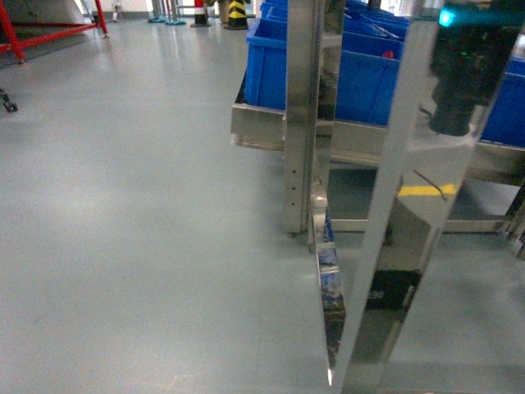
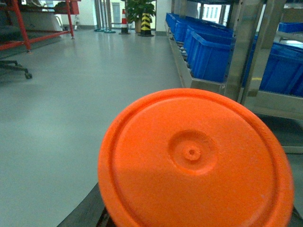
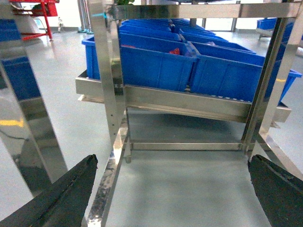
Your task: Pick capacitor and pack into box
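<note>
Blue boxes in all of my views. My right hand is released: its two dark fingers sit far apart at the bottom corners of the right wrist view, nothing between them, facing a steel rack with blue bins on its tilted shelf. Left wrist view is mostly filled by an orange round lid; the left hand is partly closed, most likely holding it. Head view shows grey floor, rack posts close up, blue bins behind them.
</note>
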Robot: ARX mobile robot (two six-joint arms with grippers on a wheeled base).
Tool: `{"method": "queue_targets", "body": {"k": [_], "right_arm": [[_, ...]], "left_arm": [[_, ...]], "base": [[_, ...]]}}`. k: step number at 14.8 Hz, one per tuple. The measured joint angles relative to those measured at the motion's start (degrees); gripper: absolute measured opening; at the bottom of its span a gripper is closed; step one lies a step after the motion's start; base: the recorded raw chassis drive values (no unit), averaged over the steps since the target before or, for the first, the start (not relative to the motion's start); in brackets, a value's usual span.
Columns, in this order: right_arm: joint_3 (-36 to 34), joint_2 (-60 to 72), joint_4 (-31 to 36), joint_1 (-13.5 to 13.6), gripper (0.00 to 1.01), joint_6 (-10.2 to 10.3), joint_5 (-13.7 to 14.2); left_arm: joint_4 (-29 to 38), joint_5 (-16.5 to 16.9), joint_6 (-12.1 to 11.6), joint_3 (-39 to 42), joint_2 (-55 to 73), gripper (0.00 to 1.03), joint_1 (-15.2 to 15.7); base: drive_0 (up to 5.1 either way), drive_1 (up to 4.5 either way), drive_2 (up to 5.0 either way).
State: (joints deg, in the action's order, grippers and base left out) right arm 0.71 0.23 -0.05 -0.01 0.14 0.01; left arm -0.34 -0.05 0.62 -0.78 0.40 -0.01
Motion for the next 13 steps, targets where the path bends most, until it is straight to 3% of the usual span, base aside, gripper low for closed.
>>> {"method": "queue_targets", "body": {"k": [13], "right_arm": [[0.0, 0.0, 0.0, 0.0, 0.98, 0.0, 0.0]], "left_arm": [[0.0, -0.1, 0.0, 0.0, 0.0, 0.44, 0.0]], "base": [[-4.9, 2.48, 2.5]]}}
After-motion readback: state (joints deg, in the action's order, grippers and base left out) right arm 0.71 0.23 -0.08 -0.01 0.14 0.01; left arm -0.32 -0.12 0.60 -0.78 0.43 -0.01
